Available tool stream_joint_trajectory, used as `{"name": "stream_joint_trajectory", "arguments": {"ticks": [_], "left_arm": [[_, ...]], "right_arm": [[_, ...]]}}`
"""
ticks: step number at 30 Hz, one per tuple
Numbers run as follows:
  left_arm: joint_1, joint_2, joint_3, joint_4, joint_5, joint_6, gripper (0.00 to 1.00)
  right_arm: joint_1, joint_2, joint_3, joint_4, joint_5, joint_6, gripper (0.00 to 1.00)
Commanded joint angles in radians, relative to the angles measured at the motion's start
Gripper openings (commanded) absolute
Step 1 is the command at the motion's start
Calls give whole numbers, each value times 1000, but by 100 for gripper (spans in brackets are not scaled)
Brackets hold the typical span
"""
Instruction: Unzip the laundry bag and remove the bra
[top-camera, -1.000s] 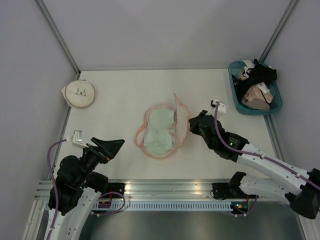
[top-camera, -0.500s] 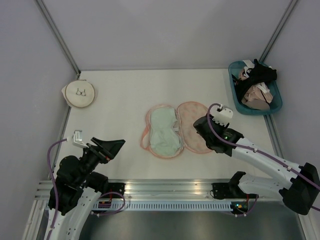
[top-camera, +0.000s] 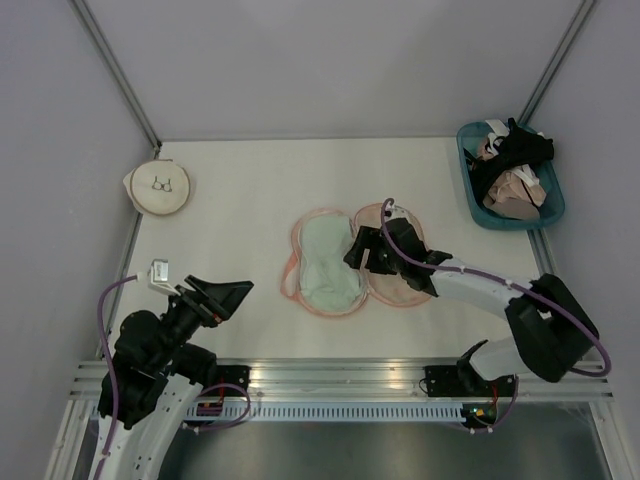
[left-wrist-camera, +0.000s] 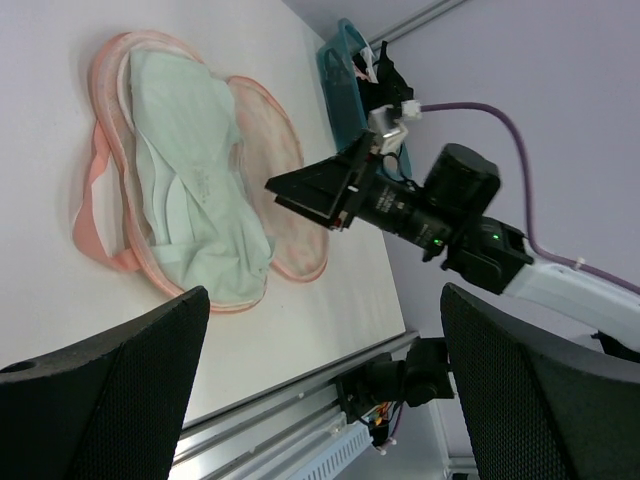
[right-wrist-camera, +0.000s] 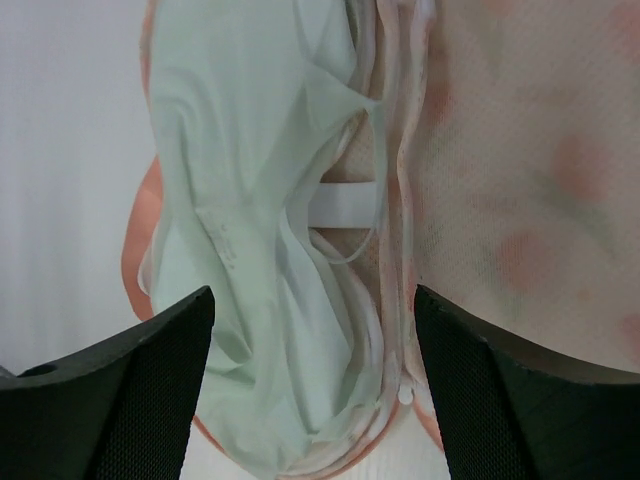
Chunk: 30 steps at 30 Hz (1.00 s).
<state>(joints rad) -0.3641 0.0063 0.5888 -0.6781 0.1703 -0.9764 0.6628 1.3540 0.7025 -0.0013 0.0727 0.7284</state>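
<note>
The flat oval peach fabric laundry bag (top-camera: 392, 293) lies unzipped mid-bench, spread as two halves side by side. Its zipper rim stays well apart from every edge of the white bench (top-camera: 240, 200). The pale mint-white bra (top-camera: 328, 265) rests in the left half, inside the rim.

The right tool (top-camera: 358, 253) hangs over the seam between the halves with its jaws spread wide, holding nothing. The left tool (top-camera: 232, 290) hovers near the near left corner, also spread wide and holding nothing, with bare bench between it and the bag.

A round cream pouch (top-camera: 158, 188) sits at the far left edge. Its only marking is a line drawing of a bra. A blue basket (top-camera: 480, 205) of black and beige-pink garments fills the far right corner. A metal rail (top-camera: 340, 375) runs along the near edge.
</note>
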Motion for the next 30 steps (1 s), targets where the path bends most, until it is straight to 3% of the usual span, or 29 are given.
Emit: {"name": "stream_joint_trajectory", "arguments": {"ticks": [1,10,16,22,24,27,28,30], "left_arm": [[2,-12,29,25,28,48,100],[2,-12,45,20,24,53,100],[2,-12,42,12,17,54,100],[2,-12,40,11,9,53,100],[2,-12,42,12,9,54,100],[2,-12,45,8,2,56,100],[1,-12,46,6,1,59,99],[2,-12,48,3,0,62,100]], "right_arm": [[-55,123,-21,332,-347,-17,85],[-124,312,-8,532,-545,43,81],[-124,347,9,505,-534,43,77],[-118,450,80,495,-556,45,67],[-115,482,100,503,-574,54,58],[-114,511,112,543,-605,72,35],[-114,514,114,553,-613,77,23],[-112,511,112,560,-619,83,12]]}}
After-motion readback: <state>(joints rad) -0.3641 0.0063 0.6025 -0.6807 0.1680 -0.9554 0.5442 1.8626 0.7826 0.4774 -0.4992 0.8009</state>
